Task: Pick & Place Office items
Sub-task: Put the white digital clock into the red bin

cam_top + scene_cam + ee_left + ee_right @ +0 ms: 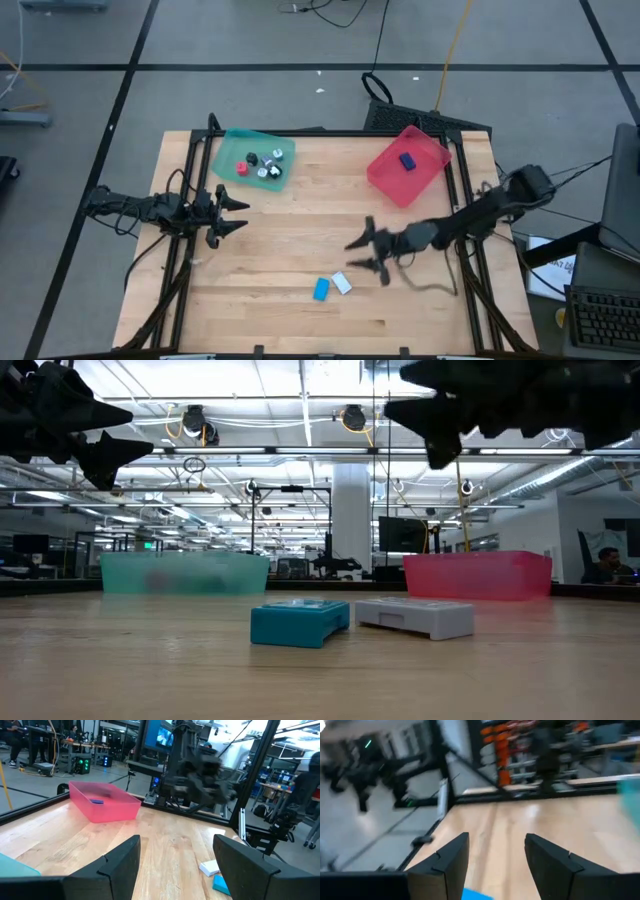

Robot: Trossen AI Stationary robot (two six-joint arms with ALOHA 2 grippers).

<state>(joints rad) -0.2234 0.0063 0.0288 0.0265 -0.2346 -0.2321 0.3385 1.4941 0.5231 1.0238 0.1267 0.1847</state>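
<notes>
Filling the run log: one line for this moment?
right gripper: open, above table near white block | left gripper: open, waiting | dark blue block: in red tray

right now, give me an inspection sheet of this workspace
surface: light wooden table, bare in the middle
job's things: bright blue block and white block lie side by side near the front edge; dark blue block in the red translucent tray; several small pieces, red, black and white, in the teal translucent tray
clutter: nothing seen
grippers: left gripper open, empty, at the table's left edge near the teal tray; right gripper open, empty, above the table just beside the two loose blocks
cables: black and yellow cables on the floor behind the table
surroundings: grey floor, keyboard at right
</notes>
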